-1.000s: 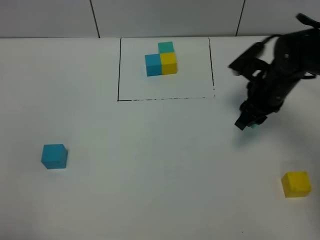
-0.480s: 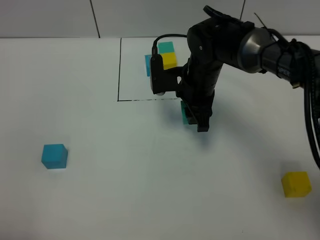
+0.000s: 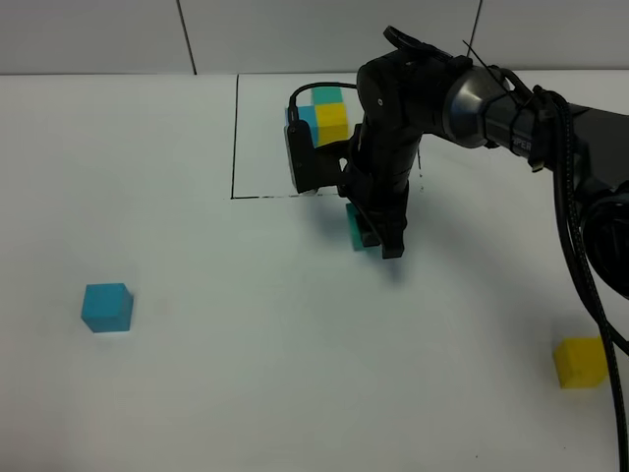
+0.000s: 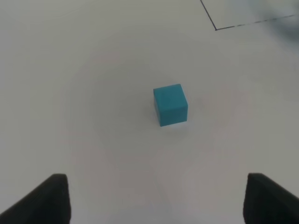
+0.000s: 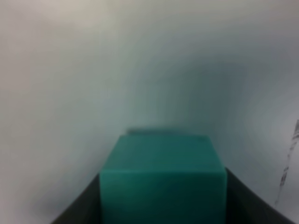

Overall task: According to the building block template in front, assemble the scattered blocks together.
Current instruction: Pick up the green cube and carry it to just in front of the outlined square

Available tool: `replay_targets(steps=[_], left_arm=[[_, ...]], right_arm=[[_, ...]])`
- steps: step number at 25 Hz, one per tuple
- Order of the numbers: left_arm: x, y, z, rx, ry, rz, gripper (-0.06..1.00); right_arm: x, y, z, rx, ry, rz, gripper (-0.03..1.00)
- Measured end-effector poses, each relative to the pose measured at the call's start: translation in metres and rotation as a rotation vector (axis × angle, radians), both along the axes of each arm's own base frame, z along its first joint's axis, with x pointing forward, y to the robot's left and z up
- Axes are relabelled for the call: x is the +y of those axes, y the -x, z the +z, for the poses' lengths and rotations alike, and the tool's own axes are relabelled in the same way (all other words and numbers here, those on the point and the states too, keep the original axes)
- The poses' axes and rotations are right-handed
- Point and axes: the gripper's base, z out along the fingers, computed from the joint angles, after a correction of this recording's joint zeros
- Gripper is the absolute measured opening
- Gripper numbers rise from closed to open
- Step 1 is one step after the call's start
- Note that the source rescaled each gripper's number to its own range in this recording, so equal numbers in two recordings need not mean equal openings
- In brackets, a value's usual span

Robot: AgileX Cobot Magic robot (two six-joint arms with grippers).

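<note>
R gripper (image 3: 381, 239) clamps teal-green cube (image 5: 162, 182) just outside template (image 3: 319, 116) frame's near line. L gripper (image 4: 156, 200) spread wide, empty, held back from sky-blue cube (image 4: 170, 105). Well apart, ext. view's right: yellow cube (image 3: 580, 361).

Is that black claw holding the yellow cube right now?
No, the right gripper is clamped on the teal-green cube; the yellow cube sits apart, untouched.
</note>
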Motion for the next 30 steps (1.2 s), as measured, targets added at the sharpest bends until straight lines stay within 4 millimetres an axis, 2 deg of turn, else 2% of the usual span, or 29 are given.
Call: replay_targets(steps=[6, 13, 30], left_arm=[[0.0, 0.0, 0.0, 0.0, 0.0, 0.0, 0.86], [0.0, 0.0, 0.0, 0.0, 0.0, 0.0, 0.86], [0.0, 0.0, 0.0, 0.0, 0.0, 0.0, 0.86]], right_arm=[[-0.006, -0.007, -0.003, 0.03, -0.052, -0.045, 0.01], [-0.014, -0.012, -0.017, 0.069, -0.066, -0.075, 0.01], [-0.015, -0.014, -0.018, 0.085, -0.088, -0.173, 0.01]])
